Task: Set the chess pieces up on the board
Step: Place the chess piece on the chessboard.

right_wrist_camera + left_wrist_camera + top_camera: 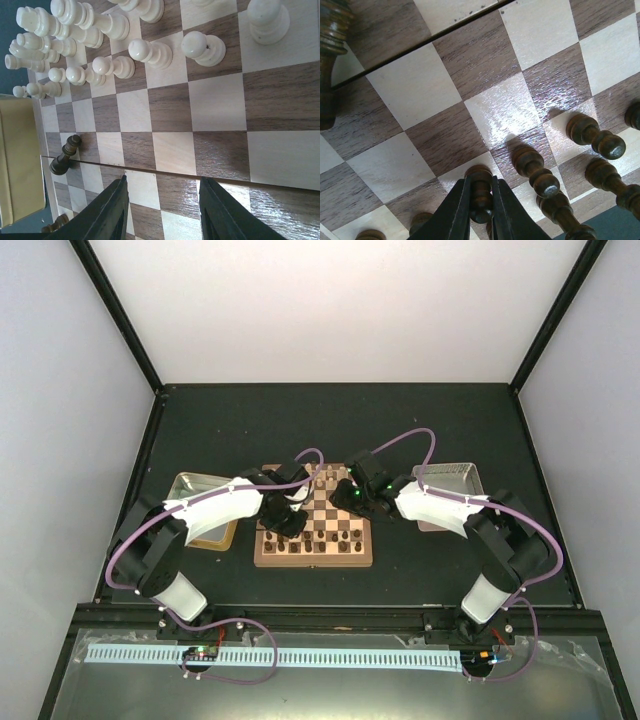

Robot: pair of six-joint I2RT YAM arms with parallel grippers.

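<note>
Board (313, 560) centred on counter (220, 420). Left pincer (481, 202) pinches dark pawn (480, 182) at neck, amid dark ranks: seat base square-centred, open gently, rise straight, clear neighbouring pawns (535, 170). Right pincer (165, 210) spread, empty, over middle squares. Right wrist alone shows cream pieces (150, 52) ranked; top view hides grip.

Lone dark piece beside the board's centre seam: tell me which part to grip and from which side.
Grip the lone dark piece on its narrow stem, just under the flared head, probably coming straight down from above. It lies on its side with bare squares of the board all round, so nothing crowds the approach, and the wider head should stop slipping.
</note>
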